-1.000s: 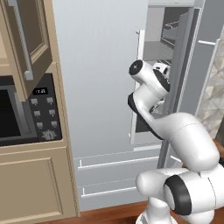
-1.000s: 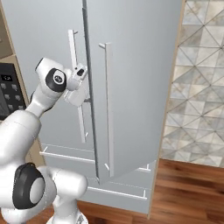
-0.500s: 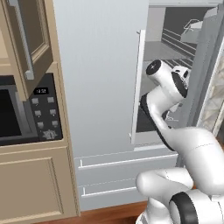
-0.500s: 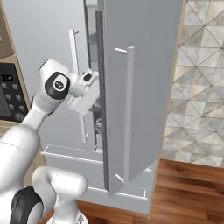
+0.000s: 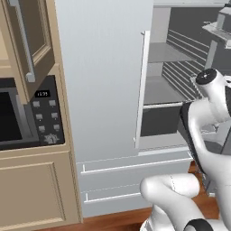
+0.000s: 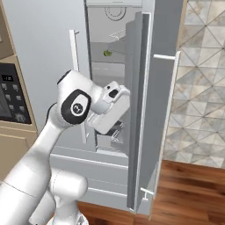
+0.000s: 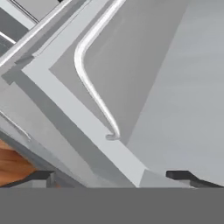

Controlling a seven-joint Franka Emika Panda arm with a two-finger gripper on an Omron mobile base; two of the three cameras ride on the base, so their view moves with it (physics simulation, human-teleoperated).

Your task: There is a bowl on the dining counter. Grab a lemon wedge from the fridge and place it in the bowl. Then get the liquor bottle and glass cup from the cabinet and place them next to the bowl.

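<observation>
The fridge stands ahead with its left door shut and its right door swung out. Grey shelves show inside. A small yellow-green lemon wedge lies on an upper shelf. My gripper hangs open and empty in the gap just behind the right door's inner edge, well below the wedge. In the hand view the fingertips straddle the door's pale inner rim, with a bent wire rail above them. The tan cabinet is at the upper left. Bowl, dining counter, liquor bottle and glass cup are out of view.
A built-in microwave with a keypad sits left of the fridge in tan cabinetry. Fridge drawers run below the doors. A tiled wall and wood floor lie right of the opened door.
The fridge's right door has swung from nearly shut to wide open. My arm has moved right and lower with it. The jaws stayed open.
</observation>
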